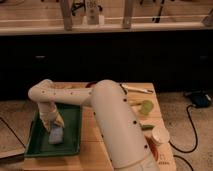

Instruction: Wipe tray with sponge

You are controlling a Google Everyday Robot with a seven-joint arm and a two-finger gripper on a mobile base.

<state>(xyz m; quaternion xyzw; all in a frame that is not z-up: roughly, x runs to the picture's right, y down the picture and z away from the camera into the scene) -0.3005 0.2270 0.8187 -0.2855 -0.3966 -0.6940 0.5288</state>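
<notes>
The sponge (56, 133) is soft and light, so you should press it from above on its flat top, not pinch hard. It lies inside the tray (35, 148), near the middle. The gripper (54, 125) is directly over the sponge, touching its top, and seems to hold it closed.

Lab-like room: wooden table (95, 150), floor cables (192, 127).

Thick, rounded cream-white arm segments dotted with small dark screw holes along the sides, narrowing to a tan-beige gripper (55, 125) over the green tray.
</notes>
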